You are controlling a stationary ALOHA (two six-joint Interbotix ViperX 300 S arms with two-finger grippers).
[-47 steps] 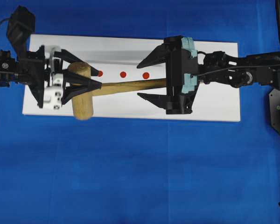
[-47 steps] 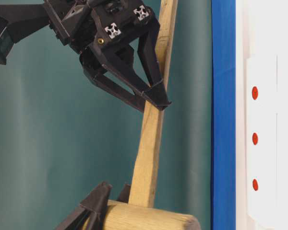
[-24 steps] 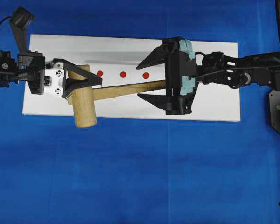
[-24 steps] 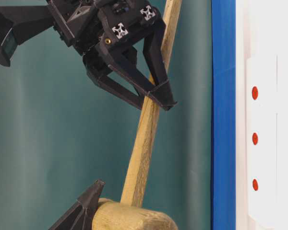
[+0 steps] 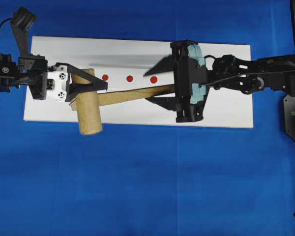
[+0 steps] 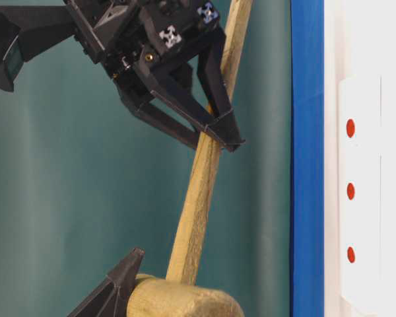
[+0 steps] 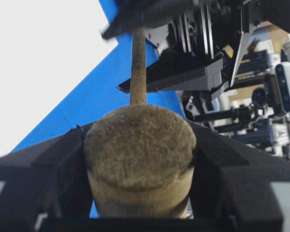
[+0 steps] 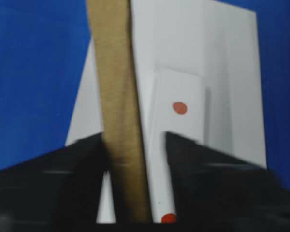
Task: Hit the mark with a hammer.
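My left gripper (image 5: 86,87) pinches the hammer (image 5: 88,108) head, holding it above the white board (image 5: 226,110) near the red marks (image 5: 129,78). My right gripper (image 5: 160,86), spread a second ago, is now closing around the handle (image 5: 132,93), blurred; contact unclear. Handover looks underway.

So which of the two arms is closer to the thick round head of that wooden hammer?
The left. Its gripper has its fingers on either side of the hammer head. The right gripper is at the far end of the handle, away from the head.
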